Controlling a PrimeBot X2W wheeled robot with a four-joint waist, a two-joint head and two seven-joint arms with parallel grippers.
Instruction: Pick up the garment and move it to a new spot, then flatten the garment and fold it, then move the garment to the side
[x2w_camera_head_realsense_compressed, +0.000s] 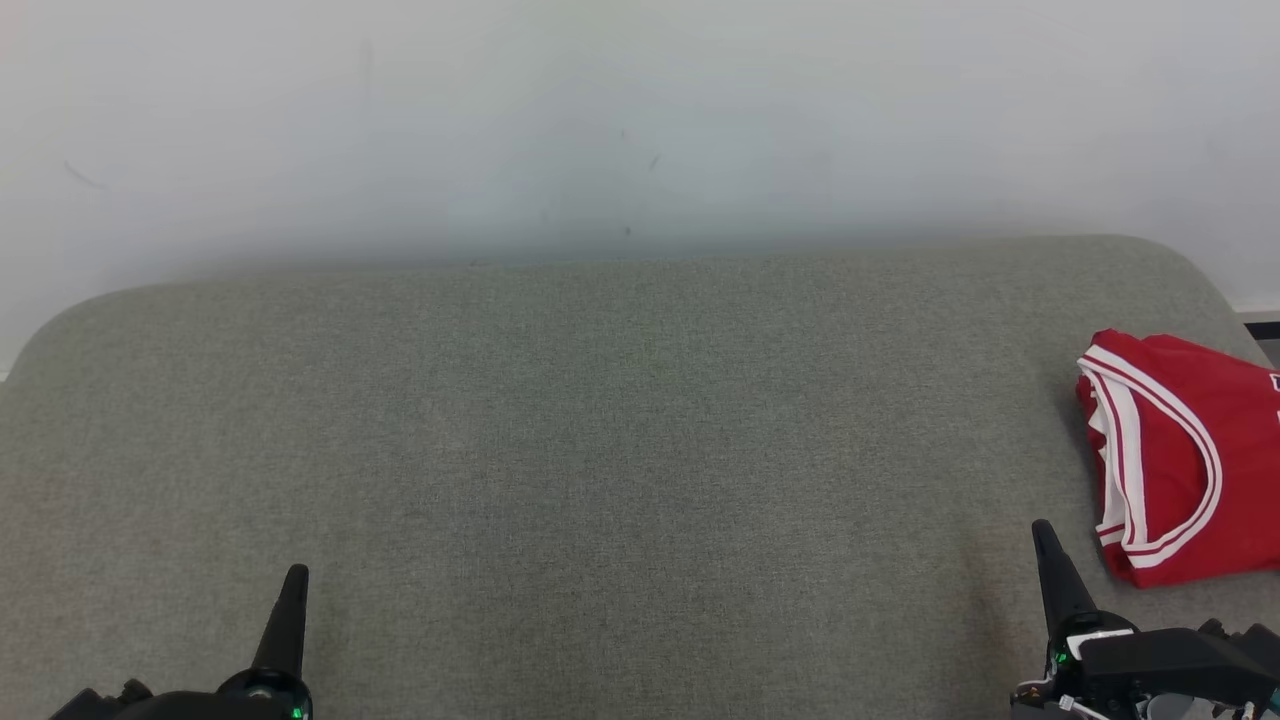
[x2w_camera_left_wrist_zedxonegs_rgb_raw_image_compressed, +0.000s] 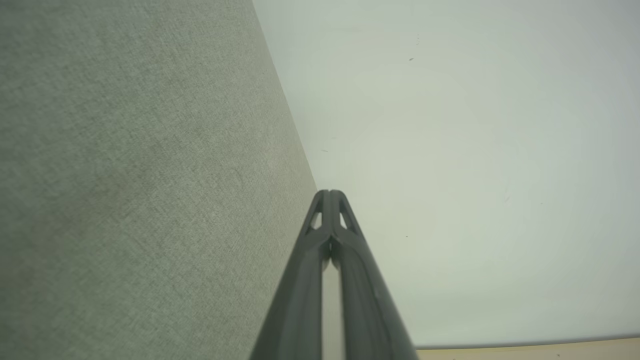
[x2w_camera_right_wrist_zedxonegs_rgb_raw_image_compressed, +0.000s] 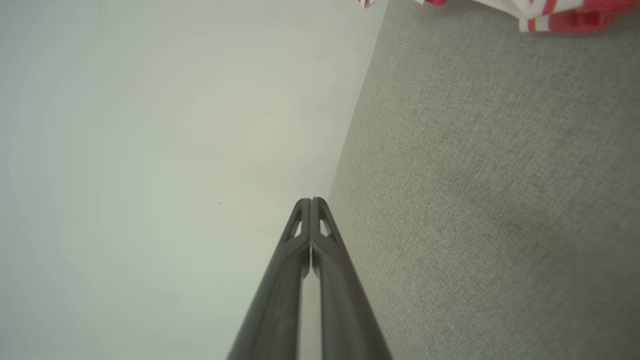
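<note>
At the grey cushion's (x2w_camera_head_realsense_compressed: 640, 430) near-left edge, the left gripper (x2w_camera_head_realsense_compressed: 296, 578) points toward the cushion's far side, its two dark fingers pressed tip to tip with nothing between them. The broad middle of the cushion lies bare, and its far edge runs along a pale wall (x2w_camera_head_realsense_compressed: 640, 120) and curves at both corners. At the near-right edge, the right gripper (x2w_camera_head_realsense_compressed: 1042, 530) is likewise closed on nothing, just beside the garment (x2w_camera_head_realsense_compressed: 1180, 460) but apart from it. The folded red jersey with white trim lies on the cushion's right end, cut off by the head view's right border.
</note>
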